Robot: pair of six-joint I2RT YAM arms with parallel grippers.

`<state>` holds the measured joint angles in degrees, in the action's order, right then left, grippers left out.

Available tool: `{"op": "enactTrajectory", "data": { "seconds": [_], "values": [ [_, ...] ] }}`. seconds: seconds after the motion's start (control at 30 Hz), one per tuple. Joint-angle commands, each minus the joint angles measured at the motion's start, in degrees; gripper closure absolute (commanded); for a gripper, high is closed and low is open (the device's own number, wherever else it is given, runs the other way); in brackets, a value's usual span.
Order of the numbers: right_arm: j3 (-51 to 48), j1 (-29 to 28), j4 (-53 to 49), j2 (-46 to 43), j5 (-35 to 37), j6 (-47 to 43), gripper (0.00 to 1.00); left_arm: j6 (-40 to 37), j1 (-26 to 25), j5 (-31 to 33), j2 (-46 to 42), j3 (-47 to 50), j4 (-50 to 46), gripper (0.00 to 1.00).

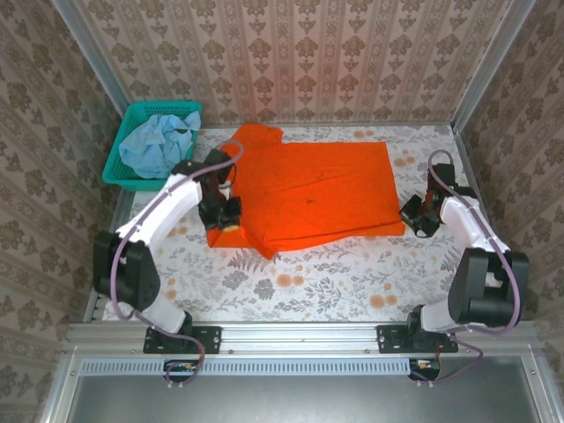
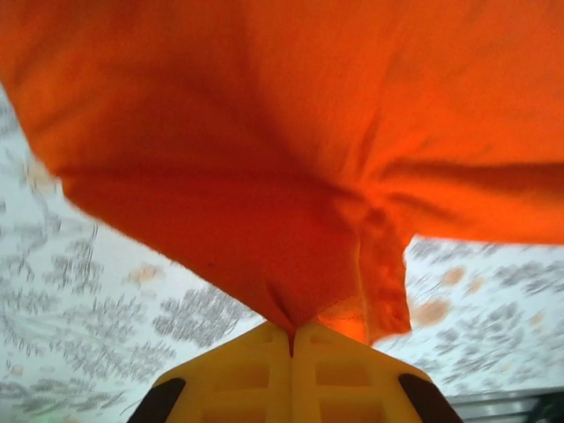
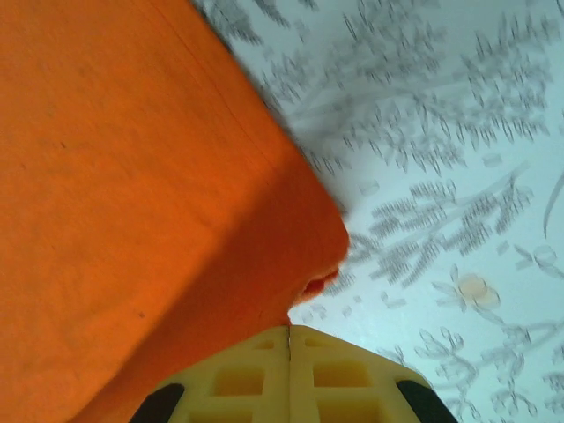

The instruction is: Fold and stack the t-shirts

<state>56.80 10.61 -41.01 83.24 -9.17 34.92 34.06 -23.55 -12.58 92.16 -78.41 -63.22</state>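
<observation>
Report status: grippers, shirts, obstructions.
Left gripper shut on orange shirt. Right gripper shut on its corner. Blue shirt bunched in basket, out of the way.

1. Left arm (image 1: pixel 163 207) reached forward and inward from its base, wrist tipped down toward the table.
2. Left gripper (image 2: pixel 293 328): jaws pressed together, a bunched fold of the orange t-shirt (image 2: pixel 264 132) pinched between them.
3. Right arm (image 1: pixel 471 231) reached forward from its base, forearm angled inward.
4. Right gripper (image 3: pixel 289 328): jaws closed on the same shirt's corner.

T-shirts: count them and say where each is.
2. The orange t-shirt lies spread on the table; the pale blue t-shirt sits crumpled in the basket. Others could hide under it.
</observation>
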Motion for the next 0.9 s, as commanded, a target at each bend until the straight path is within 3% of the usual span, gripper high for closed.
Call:
{"op": "enactTrajectory", "data": {
  "seconds": [0.0,0.4,0.87],
  "values": [
    [4.6,-0.1,-2.0,5.2,3.2,-0.5,1.0,-4.6,2.3,-1.8,7.7,-9.6,-2.9,1.0],
    [15.4,-0.1,-2.7,22.0,4.2,0.3,1.0,-8.4,8.0,-0.1,32.9,-38.2,-10.1,1.0],
    [21.4,-1.0,-3.9,27.6,3.4,0.8,1.0,-9.5,12.0,2.6,42.9,-51.7,-9.9,1.0]
  ]
}}
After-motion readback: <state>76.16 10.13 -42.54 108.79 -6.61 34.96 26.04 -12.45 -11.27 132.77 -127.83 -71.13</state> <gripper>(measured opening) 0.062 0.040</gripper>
